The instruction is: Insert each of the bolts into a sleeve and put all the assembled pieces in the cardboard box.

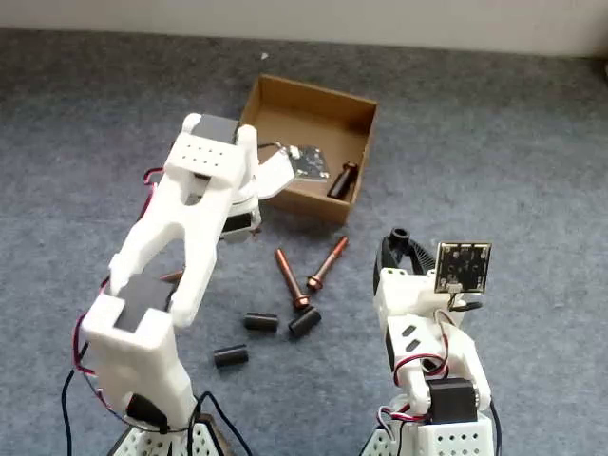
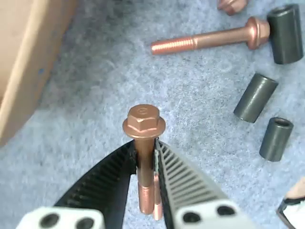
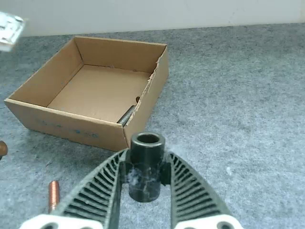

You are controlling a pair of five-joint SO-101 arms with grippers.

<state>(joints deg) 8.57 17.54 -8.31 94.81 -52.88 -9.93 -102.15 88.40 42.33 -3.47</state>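
My left gripper is shut on the shank of a copper bolt, held above the carpet; another bolt's tip peeks out beneath the left arm. My right gripper is shut on an upright black sleeve, bore up, in front of the cardboard box; it stands right of the loose parts. Three loose bolts and three sleeves lie on the carpet. One assembled piece lies in the box.
Grey carpet covers the table, with free room to the right of the box and of the right arm. The left arm's white links hang over the carpet left of the loose parts. A pale wall runs along the far edge.
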